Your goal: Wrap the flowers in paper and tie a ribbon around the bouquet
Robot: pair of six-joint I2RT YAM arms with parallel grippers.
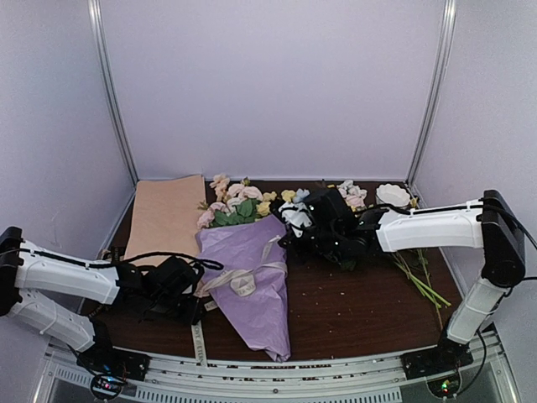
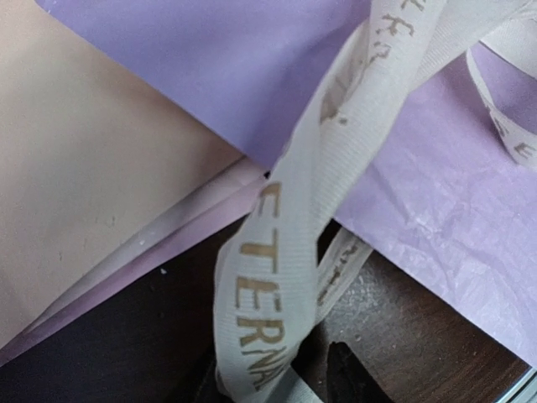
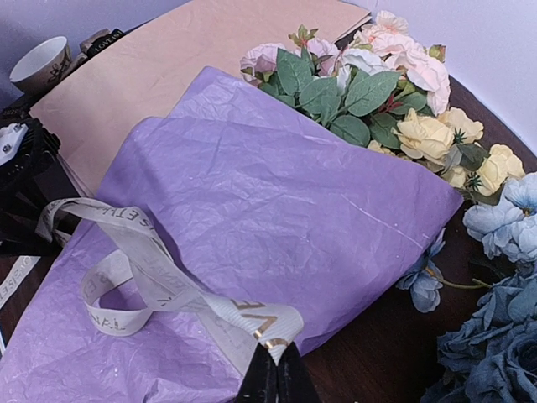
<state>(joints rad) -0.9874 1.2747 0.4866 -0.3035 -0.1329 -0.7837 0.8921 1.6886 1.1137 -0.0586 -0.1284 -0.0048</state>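
The bouquet (image 1: 252,277) lies in the middle of the table, a cone of lilac paper (image 3: 277,201) with pink and yellow flowers (image 1: 237,203) and green leaves at its far, wide end. A cream ribbon (image 1: 243,281) with gold lettering crosses the cone in a loose loop. At the cone's right edge my right gripper (image 3: 277,353) is shut on one ribbon end; in the top view this gripper (image 1: 285,237) is beside the paper. My left gripper (image 1: 201,294) sits at the cone's left edge. Its dark fingers (image 2: 342,379) stand apart, and the ribbon (image 2: 277,277) hangs slack between them.
A tan-peach paper sheet (image 1: 168,214) lies at the back left, partly under the cone. A loose bunch with blue hydrangeas (image 3: 503,336) and long green stems (image 1: 424,285) lies to the right. A white cup (image 3: 40,63) stands at the back right.
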